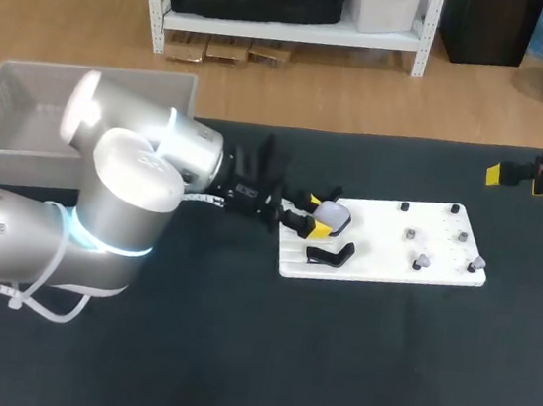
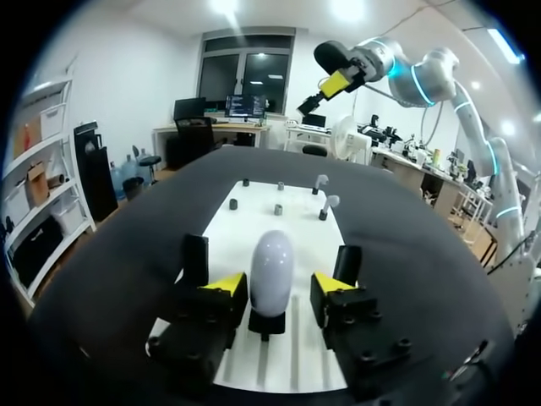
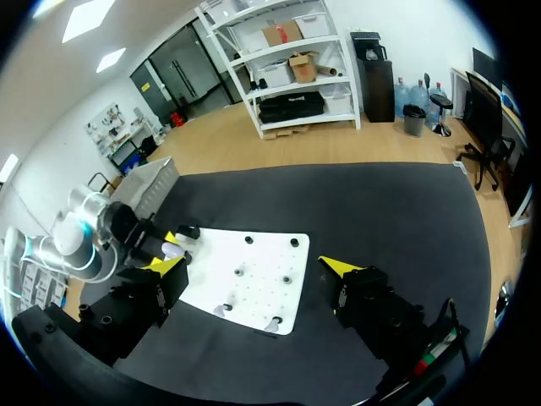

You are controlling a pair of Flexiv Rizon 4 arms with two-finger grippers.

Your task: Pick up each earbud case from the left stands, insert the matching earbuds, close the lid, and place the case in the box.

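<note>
Left arm (image 1: 121, 203) low over tabletop (image 1: 231, 358), reaching white board (image 1: 390, 219). Left fingers (image 2: 226, 286) apart, straddling earbud case (image 2: 271, 271); one tip just beside it, other clear, no grip. Case closed, upright on black stand (image 2: 266, 323). Second stand (image 1: 330, 255) just beside. Two earbuds (image 1: 422, 262) at board's other end. Grey box (image 1: 23, 110) behind left arm. Right fingers (image 3: 169, 269) wide apart, holding nothing, well away from board.

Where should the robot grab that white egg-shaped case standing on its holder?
Probably across its middle, a finger on each rounded flank, coming in level from where the left gripper sits. The earbud case stands upright on a black stand, leaving its flanks free.
</note>
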